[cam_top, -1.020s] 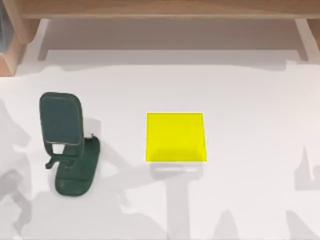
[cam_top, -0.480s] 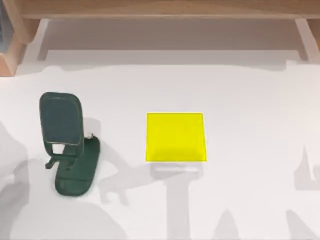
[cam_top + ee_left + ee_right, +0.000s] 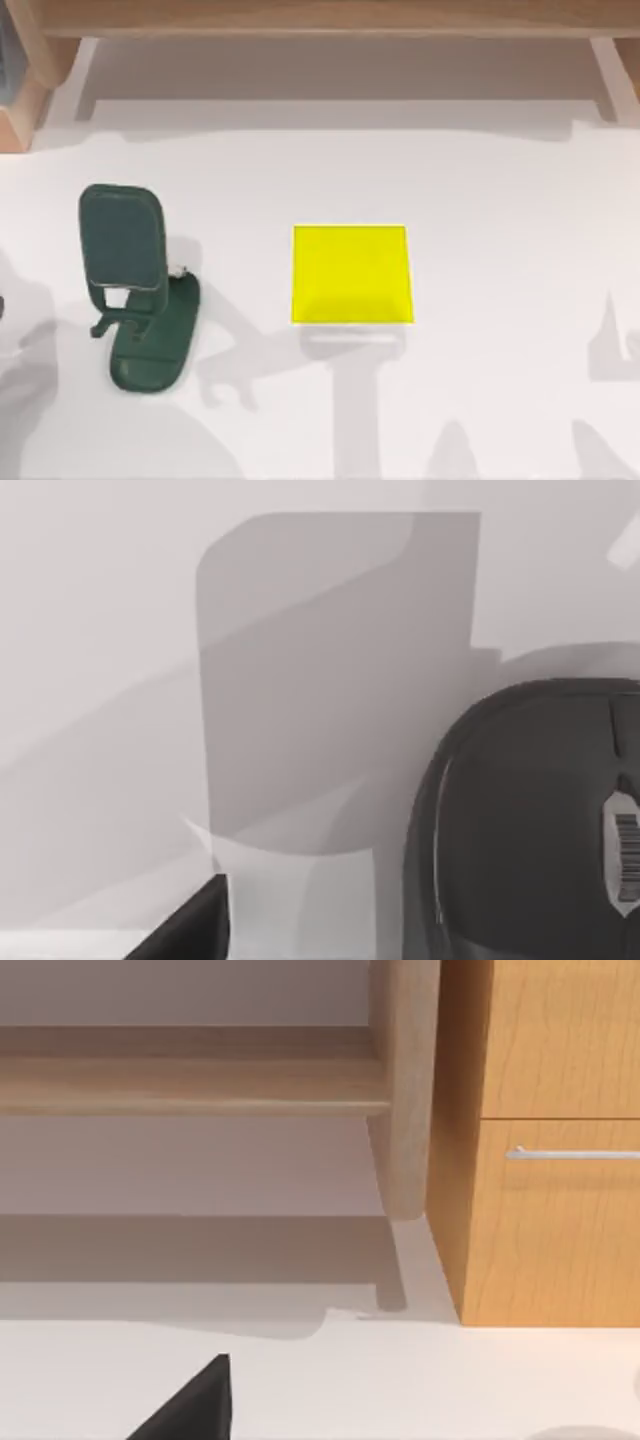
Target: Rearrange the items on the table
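On the table [image 3: 500, 200], the stand [image 3: 135, 290] sits at nine o'clock and the pad [image 3: 352, 274] at the centre. Close under the left wrist lies the mouse [image 3: 520, 820], beside a grey shadow on the table [image 3: 330, 680]. I cannot tell if the fingers are apart; a blind descent could knock the mouse aside.

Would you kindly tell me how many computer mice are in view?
1. The black mouse lies on the white table, seen close in the left wrist view. Others may be hidden.
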Motion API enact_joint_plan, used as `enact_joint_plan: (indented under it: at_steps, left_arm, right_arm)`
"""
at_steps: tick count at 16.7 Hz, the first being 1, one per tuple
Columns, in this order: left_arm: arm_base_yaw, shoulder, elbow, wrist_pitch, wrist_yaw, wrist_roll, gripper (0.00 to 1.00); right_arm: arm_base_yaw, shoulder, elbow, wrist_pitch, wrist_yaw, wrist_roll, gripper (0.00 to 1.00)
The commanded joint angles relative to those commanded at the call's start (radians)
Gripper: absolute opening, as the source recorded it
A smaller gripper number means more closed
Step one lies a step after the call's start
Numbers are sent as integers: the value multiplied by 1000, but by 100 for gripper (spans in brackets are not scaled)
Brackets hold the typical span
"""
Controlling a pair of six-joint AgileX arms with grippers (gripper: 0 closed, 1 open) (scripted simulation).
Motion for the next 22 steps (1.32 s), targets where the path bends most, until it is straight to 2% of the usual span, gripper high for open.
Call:
enact_joint_plan:
  at_steps: [11,22]
  left_arm:
    - [0,0,0,0,0,0,2]
    - [0,-13,16,-23,2,-1,0]
  right_arm:
    - [0,0,0,0,0,0,100]
    - [0,0,0,0,0,0,100]
